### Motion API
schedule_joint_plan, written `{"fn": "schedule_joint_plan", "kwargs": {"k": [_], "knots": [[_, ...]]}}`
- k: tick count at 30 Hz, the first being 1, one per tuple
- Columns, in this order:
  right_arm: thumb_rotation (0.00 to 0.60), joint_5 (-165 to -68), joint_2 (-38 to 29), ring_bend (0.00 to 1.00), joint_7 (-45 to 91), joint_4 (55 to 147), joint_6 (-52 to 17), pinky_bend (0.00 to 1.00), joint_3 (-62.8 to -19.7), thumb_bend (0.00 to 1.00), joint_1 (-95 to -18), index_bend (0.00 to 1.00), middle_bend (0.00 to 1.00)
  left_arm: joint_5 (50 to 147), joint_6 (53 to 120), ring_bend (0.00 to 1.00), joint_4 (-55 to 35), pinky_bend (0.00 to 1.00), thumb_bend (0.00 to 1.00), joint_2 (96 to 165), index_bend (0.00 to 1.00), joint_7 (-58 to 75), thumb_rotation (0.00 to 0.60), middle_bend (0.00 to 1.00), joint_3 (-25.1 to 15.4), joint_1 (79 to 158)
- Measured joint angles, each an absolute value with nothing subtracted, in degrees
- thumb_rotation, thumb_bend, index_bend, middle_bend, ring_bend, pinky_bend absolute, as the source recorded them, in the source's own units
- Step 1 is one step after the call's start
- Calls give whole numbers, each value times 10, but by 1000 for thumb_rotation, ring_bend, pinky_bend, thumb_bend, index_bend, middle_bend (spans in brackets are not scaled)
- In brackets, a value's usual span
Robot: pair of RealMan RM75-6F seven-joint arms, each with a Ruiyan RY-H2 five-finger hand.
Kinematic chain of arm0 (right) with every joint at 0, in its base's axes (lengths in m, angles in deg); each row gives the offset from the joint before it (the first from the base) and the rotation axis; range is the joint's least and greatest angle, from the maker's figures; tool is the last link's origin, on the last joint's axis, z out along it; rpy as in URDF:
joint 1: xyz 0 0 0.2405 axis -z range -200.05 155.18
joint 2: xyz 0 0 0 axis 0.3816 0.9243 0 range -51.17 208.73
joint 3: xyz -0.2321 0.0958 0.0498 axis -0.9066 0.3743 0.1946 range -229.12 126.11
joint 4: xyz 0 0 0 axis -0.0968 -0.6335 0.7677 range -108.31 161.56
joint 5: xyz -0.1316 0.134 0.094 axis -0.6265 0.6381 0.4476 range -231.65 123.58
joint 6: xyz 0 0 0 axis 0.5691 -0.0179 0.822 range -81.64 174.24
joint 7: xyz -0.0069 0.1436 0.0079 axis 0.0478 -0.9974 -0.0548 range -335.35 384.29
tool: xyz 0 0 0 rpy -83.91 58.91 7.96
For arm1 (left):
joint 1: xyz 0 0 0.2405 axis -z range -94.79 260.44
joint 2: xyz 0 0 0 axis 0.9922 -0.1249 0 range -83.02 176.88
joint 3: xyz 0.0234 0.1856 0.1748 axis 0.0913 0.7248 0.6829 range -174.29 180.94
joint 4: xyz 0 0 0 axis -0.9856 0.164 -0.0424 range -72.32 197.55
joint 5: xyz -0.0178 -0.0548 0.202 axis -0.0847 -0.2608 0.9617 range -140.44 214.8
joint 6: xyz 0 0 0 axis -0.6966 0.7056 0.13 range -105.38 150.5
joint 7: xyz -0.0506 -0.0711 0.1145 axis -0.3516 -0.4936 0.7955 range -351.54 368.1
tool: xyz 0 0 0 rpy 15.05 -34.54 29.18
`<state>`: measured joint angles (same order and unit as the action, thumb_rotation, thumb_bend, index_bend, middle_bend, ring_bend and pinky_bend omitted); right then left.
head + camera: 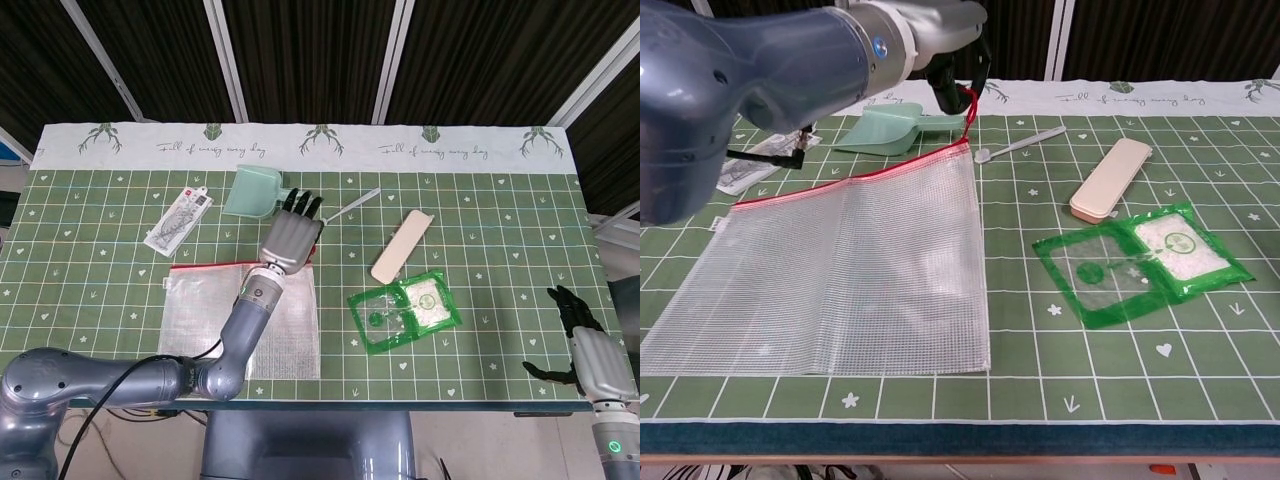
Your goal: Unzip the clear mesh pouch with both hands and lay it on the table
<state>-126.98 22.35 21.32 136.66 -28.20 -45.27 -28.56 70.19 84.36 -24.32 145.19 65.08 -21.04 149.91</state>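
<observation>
Chest view shows it plainly: the clear mesh pouch (840, 275) lies across the left half of the table (1040, 350), its long axis running left to right, with the red zipper edge (850, 177) along the far side and rising toward its right end. That raised corner hangs from the red pull cord (969, 106), which the left hand (940, 30) pinches from above, fingers curled in on it; the near edge of the pouch rests flat on the cloth. So the pouch lies below and to the left of the holding hand, and the zipper's travel would run leftward along that red edge, away from the pull. Behind the pouch sit a green scoop (890, 130) and a small packet (750, 165); further right lie a white spoon (1020, 145), a beige case (1112, 178) and a green sachet (1140, 262). In the head view the right hand (590, 355) hovers over the table's right end, fingers apart and holding nothing, well apart from the pouch. The left hand is by far the nearer; to brace the pouch, the right would likely have to cross the sachet's side of the table.
</observation>
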Motion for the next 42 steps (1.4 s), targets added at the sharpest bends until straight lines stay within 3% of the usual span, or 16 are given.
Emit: {"fn": "schedule_joint_plan", "kwargs": {"k": [3, 13, 25, 34, 42], "knots": [[600, -1216, 229, 0, 217, 1407, -254, 212, -435, 258, -305, 131, 2, 702, 851, 0, -273, 0, 507, 1435, 600, 647, 600, 107, -214, 1502], [600, -947, 229, 0, 258, 1517, -185, 214, -345, 284, -431, 202, 27, 688, 876, 0, -325, 0, 507, 1405, 601, 632, 600, 108, -221, 1515], [600, -640, 140, 0, 302, 1545, -196, 214, -258, 290, -617, 247, 31, 661, 898, 0, -357, 0, 507, 1387, 603, 627, 600, 108, -221, 1536], [600, -541, 39, 0, 323, 1510, -261, 214, -217, 320, -717, 297, 39, 650, 901, 0, -364, 0, 507, 1375, 604, 619, 600, 108, -224, 1552], [600, -503, 0, 0, 330, 1474, -285, 214, -183, 369, -753, 341, 47, 647, 901, 0, -369, 0, 507, 1364, 604, 610, 600, 107, -221, 1561]]}}
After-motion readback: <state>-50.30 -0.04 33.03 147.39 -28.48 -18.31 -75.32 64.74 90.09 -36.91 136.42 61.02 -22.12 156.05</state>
